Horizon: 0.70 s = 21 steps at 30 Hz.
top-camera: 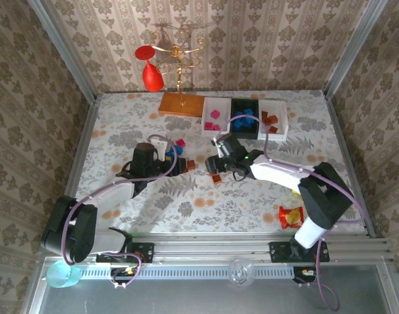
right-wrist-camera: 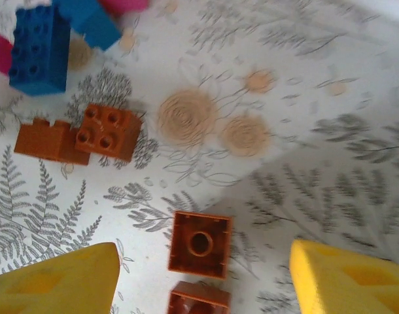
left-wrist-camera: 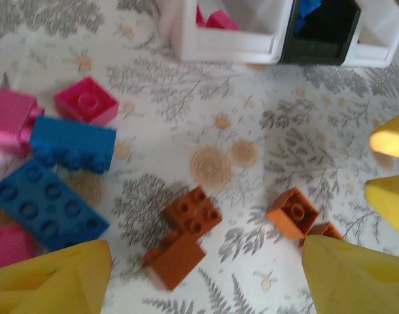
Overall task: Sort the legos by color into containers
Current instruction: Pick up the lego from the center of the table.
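- Left claw (left-wrist-camera: pixel 207 254): jaws are standing released, holding nothing, hovering over the floral bench (top-camera: pixel 186 203).
- Left of it, a loose pile is lying: pink bricks (left-wrist-camera: pixel 87 99) and blue bricks (left-wrist-camera: pixel 46 204), glossy hard plastic, studded tops, square corners.
- Between its yellow fingers (left-wrist-camera: pixel 52 278), two orange-brown bricks (left-wrist-camera: pixel 186 230) are sitting touching, one on its side.
- Right claw (right-wrist-camera: pixel 204 250): also spread and gripping nothing. It is straddling a square orange-brown brick (right-wrist-camera: pixel 199 244) lying hollow side up, with another (right-wrist-camera: pixel 198 302) just near of it.
- Judgement: the right claw is lining up a pick. It should be centring on the upturned brick, pinching only its flat side walls and keeping clear of the neighbour, since smooth plastic will likely be slipping if caught on a corner.
- Far right: three shallow trays are standing side by side. The white tray (top-camera: pixel 204 118) is holding pink, the black tray (top-camera: pixel 233 108) blue, the far-right white tray (top-camera: pixel 286 118) orange-brown, which is this brick's likely destination.
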{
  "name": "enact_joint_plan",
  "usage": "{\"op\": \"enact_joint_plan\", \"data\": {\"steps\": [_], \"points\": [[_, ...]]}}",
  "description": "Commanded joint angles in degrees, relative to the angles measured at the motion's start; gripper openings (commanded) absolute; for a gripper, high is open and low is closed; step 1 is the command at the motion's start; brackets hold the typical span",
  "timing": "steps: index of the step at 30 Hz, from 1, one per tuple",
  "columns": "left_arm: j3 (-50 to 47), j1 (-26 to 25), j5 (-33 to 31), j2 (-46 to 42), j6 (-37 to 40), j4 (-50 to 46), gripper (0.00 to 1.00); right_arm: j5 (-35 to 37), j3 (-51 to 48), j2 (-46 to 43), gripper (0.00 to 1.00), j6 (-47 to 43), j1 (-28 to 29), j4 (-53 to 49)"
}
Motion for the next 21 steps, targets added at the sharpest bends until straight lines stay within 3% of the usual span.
{"op": "enact_joint_plan", "data": {"steps": [1, 6, 21], "points": [[-2.62, 0.3, 2.09, -3.35, -0.22, 2.81, 0.81, 2.53, 3.27, 3.86, 0.71, 1.31, 0.68, -2.79], [-4.75, 0.23, 3.54, -5.25, -1.21, 5.31, 0.81, 3.5, 6.12, 8.62, 0.68, 0.81, 1.43, -3.92], [-3.7, 0.11, 2.86, -2.61, -1.49, 5.21, 0.8, 3.33, 8.52, 12.72, 0.42, 0.91, 1.43, -3.79]]}}
